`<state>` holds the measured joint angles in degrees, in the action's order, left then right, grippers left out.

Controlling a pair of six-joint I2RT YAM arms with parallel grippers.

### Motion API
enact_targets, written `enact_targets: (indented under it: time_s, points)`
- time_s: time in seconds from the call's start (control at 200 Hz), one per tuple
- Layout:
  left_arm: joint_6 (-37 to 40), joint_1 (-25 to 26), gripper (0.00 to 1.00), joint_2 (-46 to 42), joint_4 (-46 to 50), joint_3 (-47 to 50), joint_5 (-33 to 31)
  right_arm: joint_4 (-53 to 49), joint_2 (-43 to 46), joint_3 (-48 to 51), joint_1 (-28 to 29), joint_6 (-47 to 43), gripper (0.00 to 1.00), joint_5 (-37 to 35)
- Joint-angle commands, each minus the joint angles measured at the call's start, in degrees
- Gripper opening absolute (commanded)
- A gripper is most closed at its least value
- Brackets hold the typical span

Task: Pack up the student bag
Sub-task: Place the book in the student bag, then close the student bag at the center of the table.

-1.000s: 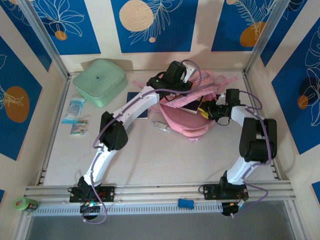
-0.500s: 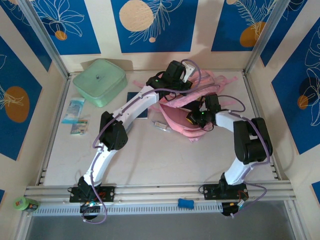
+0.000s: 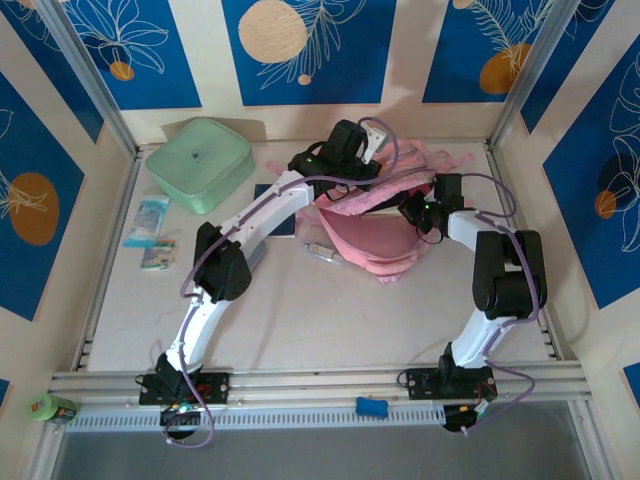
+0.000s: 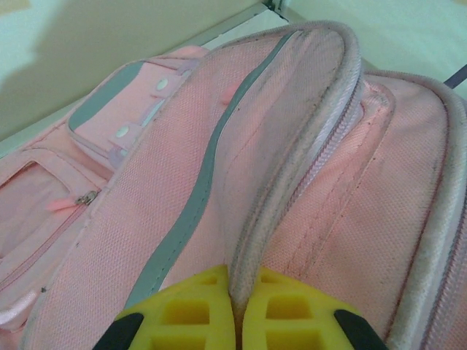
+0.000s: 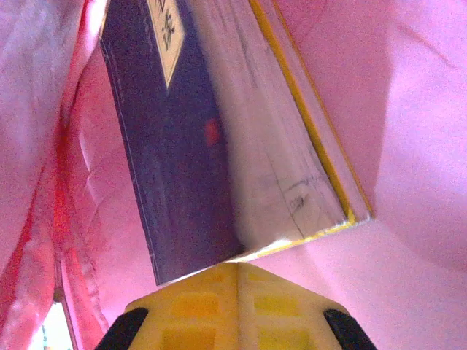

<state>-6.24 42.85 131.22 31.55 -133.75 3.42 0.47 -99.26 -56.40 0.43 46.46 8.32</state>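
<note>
While my left gripper pinches the student bag at the far edge of the tabletop | my right gripper pressed together | blue-panelled walls

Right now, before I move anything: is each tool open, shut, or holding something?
Left tool: closed, pinching the rim of the student bag.
Right tool: closed, nothing between its fingers, inside the bag beside the dark blue book.
</note>
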Motion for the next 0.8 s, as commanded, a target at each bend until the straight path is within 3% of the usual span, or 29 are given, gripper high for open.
enact_targets:
  time_s: [0.0,0.1,0.305,0.41,0.515,0.655,0.795]
  points:
    - [-2.5,-0.7,0.0,-5.5,-4.7,-0.7,1.8,-2.6,6.9,4.1,0.2,-2.4,0.03,1.2]
    - [-3.0,-0.7,0.0,-5.4,-4.4,-0.4,2.2,-4.7,14.9,8.3,0.3,-2.5,0.06,3.2]
    - [-6.1,-0.9,0.0,-6.0,-0.7,-0.4,4.2,-21.2,32.3,9.5,0.9,-7.5,0.16,1.9]
    - [-8.8,-0.9,0.14,-9.2,-1.5,3.8,7.3,-28.7,37.2,7.6,1.0,-9.6,0.2,4.0]
    - [-11.6,-1.1,0.35,-14.9,-4.9,12.9,8.6,-34.1,39.5,4.8,1.7,-11.8,0.25,7.2]
    - [-15.1,-1.6,0.48,-26.4,-11.4,29.2,9.1,-40.3,37.5,0.0,4.6,-13.8,0.28,8.6]
    - [-19.8,-4.9,0.55,-38.5,-15.2,46.9,7.7,-41.7,32.4,-3.2,11.8,-12.6,0.29,7.9]
